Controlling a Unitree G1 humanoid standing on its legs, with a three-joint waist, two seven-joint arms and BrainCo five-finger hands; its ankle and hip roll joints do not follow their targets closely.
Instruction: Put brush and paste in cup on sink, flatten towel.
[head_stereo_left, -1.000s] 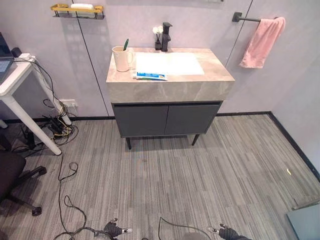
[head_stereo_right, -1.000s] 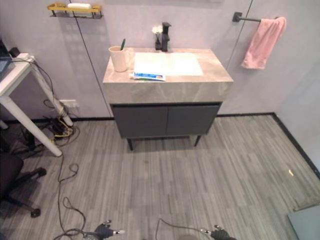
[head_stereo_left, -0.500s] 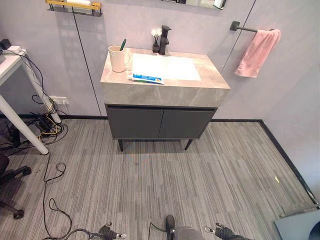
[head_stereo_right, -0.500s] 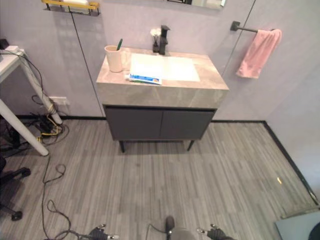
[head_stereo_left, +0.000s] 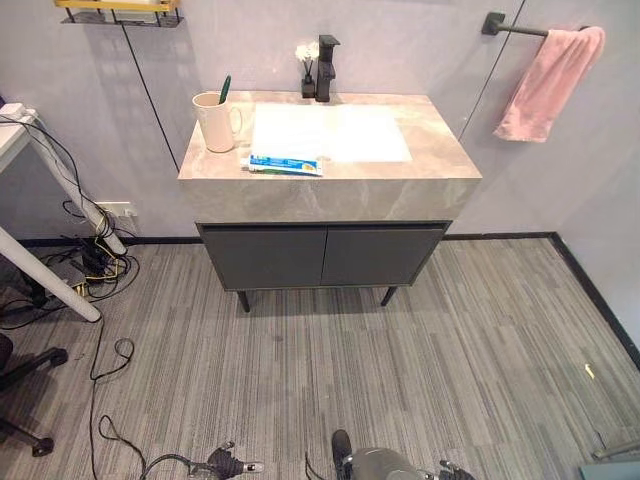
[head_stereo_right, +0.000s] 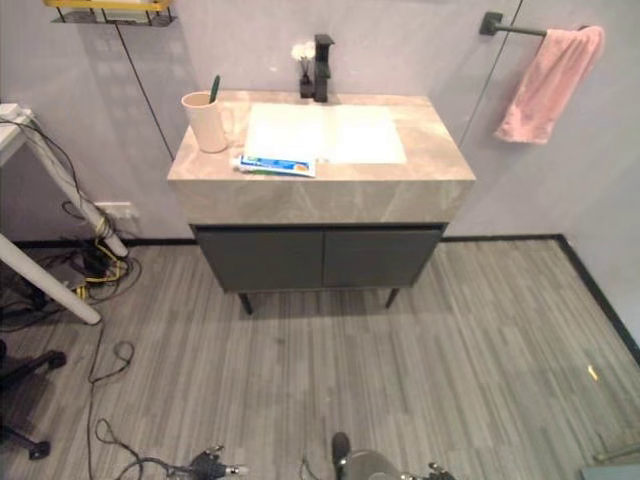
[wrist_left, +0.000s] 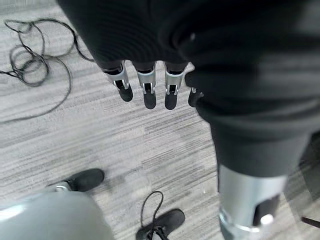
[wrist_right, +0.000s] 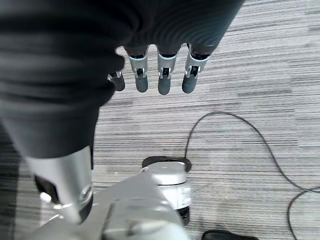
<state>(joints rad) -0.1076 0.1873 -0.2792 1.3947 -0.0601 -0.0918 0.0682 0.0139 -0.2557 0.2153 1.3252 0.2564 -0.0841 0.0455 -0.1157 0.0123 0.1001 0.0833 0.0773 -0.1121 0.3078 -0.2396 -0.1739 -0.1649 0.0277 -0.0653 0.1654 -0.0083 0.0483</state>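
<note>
The left hand (wrist_left: 145, 85) hangs low over the grey striped floor (head_stereo_left: 300, 370), its fingers straight and apart from the thumb, holding nothing; it shows at the bottom edge of the eye views too. The right hand (wrist_right: 160, 75) hangs likewise over the floor, fingers straight and loose, empty. Both are well apart from the sink (head_stereo_left: 330, 132), a white basin set in a grey marbled bench (head_stereo_left: 330, 195) with dark cabinet doors below. On the bench's left side stands the cup (head_stereo_left: 213, 122), cream with a handle, upright, with the green brush (head_stereo_left: 224, 90) standing in it and leaning toward the basin. The paste (head_stereo_left: 286, 164), a white and blue tube, lies flat on the bench's front strip, just before the basin and near the cup but not touching it. A black tap (head_stereo_left: 326, 68) stands behind the basin. The pink towel (head_stereo_left: 550, 84) hangs bunched on a black bar (head_stereo_left: 510, 25) on the wall to the right.
</note>
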